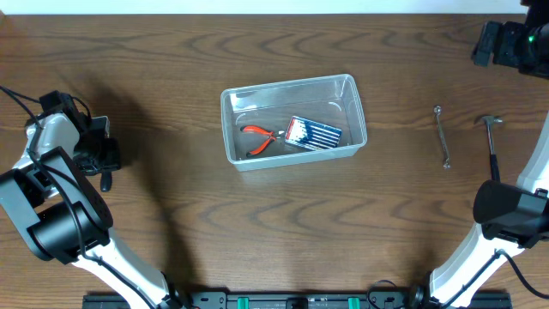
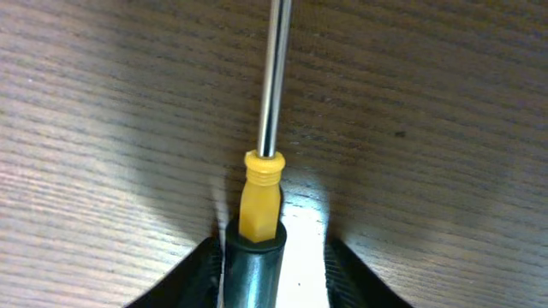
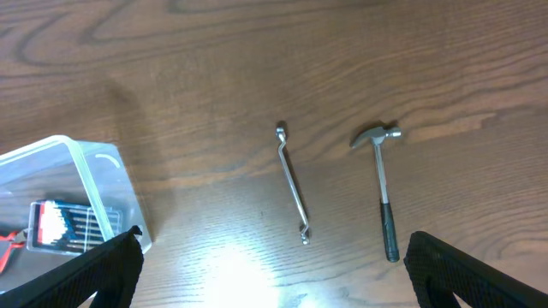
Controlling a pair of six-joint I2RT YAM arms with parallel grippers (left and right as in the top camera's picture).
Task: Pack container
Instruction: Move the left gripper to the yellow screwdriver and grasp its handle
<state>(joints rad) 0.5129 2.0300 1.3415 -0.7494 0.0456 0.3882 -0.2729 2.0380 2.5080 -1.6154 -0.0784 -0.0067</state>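
Clear plastic, the container (image 1: 287, 84) sits mid-table, holding red pliers (image 1: 260, 137) and a striped packet (image 1: 313, 133). The left gripper (image 2: 274, 261) is well off to the container's left, low over the wood. Its fingers (image 2: 199, 278) flank the black-and-yellow handle of a screwdriver (image 2: 259, 201). A bright gap shows on one side, so I cannot tell whether it grips. The right gripper (image 3: 274, 274) is well to the container's right, spread wide and empty. A wrench (image 1: 443, 137) and a hammer (image 1: 492, 146) lie side by side, apart.
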